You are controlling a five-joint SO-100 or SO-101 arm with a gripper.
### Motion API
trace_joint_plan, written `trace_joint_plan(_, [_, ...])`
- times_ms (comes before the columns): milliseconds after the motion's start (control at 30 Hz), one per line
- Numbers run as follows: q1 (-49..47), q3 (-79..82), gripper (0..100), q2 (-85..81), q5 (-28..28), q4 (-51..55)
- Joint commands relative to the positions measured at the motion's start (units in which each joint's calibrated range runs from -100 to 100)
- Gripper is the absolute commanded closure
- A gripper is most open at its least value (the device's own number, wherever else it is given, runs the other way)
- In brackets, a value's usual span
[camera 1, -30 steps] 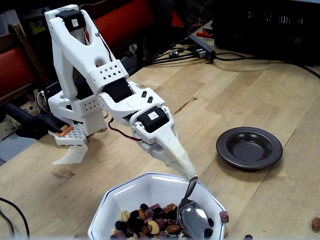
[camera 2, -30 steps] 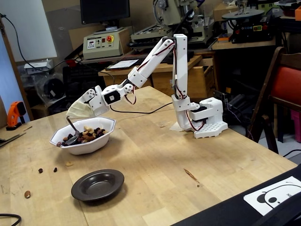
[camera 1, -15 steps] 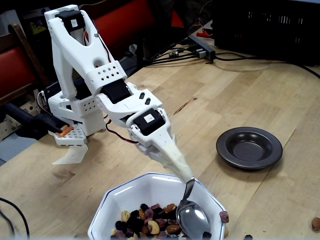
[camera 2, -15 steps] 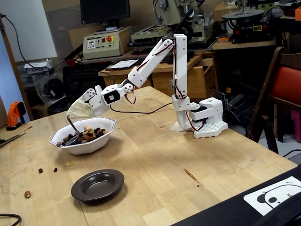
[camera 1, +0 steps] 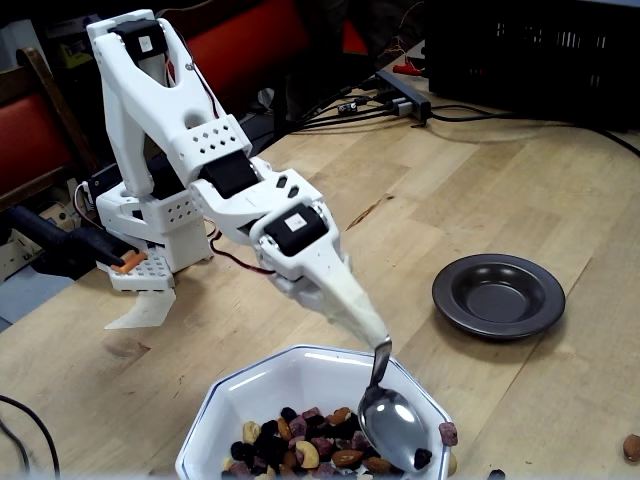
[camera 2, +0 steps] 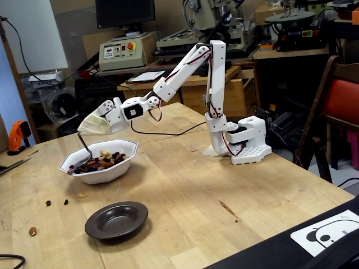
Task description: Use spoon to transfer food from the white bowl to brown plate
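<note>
1. Here, at the left of a fixed view, the white bowl [camera 2: 99, 166] serves as the landmark: the food [camera 2: 106, 161] fills it, and the spoon [camera 2: 84, 155] dips in at its left side, handle rising to the gripper [camera 2: 92, 125] just above.
2. Compared with a second ago, the arm has lifted and drawn back a little from the white bowl; the spoon stands steeper, and its tip has shifted among the food.
3. In the closer fixed view the spoon's bowl [camera 1: 392, 424] looks almost bare, a single dark raisin clinging at its edge, so the scoop appears to have gathered little; another dip may be needed.
4. The gripper [camera 1: 368, 334] is wrapped in a pale covering and clamped on the spoon's handle; how the jaws stand beneath the wrap cannot be made out.
5. Right of the white bowl [camera 1: 290, 366] in this closer view, well apart, the brown plate [camera 1: 498, 294] sits empty; nothing has been delivered yet.
6. The near edge of the white bowl is cut off by the frame, hiding part of the food [camera 1: 300, 444]; a few stray pieces lie on the table [camera 1: 480, 180] beside it.
</note>
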Motion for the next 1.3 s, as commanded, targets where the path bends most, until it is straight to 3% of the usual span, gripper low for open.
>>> trace_joint_plan(0, [0.6,-1.9,98,-6.5,-0.1,-1.4])
trace_joint_plan(967, [0.5,-1.7,98,-22.2,-0.1,-0.7])
trace_joint_plan(1267, [0.0,6.5,98,-31.2,0.2,-0.6])
